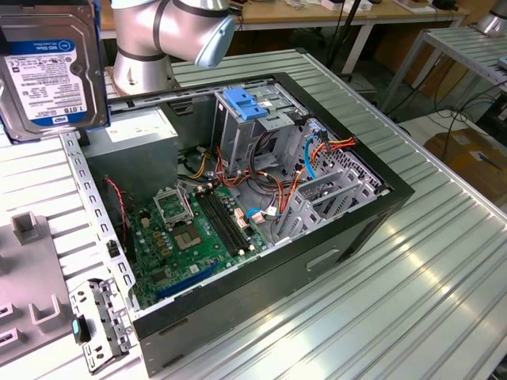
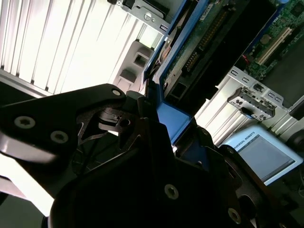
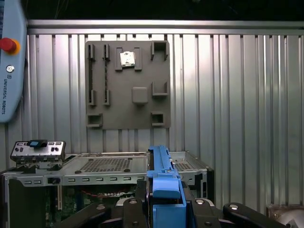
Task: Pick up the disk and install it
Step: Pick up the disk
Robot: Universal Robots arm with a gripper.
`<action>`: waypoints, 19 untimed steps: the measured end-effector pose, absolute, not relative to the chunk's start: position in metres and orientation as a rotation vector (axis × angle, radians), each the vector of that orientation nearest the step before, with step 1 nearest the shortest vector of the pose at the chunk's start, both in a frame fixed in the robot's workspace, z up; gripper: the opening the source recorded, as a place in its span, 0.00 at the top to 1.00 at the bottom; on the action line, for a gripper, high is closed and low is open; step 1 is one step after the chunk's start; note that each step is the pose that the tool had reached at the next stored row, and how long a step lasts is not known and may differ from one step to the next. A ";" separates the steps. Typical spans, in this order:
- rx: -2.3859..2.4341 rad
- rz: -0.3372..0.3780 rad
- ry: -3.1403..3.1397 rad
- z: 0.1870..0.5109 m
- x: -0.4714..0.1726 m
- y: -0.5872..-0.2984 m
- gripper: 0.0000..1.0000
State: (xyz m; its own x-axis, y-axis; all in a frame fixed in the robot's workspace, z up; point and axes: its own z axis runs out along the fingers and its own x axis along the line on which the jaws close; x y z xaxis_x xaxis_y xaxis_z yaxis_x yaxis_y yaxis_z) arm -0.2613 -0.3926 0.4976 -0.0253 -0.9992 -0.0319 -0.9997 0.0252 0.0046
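As the pincer (image 3: 165, 192) clamps it, the disk (image 1: 51, 67) sits between its jaws.

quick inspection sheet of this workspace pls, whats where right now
surface: ribbed metal table with an open computer case lying on it
job's things: disk held up in the air at the exterior view's left, label toward that camera, not yet in the case
clutter: grey fixture plate and a small metal bracket beside the case
grippers: gripper shut on the disk's blue rail
cables: orange, red and blue leads loose inside the case beside the drive cage
surroundings: benches, a cardboard box, a teach pendant
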 end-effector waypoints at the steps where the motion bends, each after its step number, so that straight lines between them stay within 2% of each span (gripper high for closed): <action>1: -2.179 0.040 2.235 0.498 -0.259 -0.393 0.63; 19: -2.180 0.040 2.235 0.498 -0.234 -0.394 0.63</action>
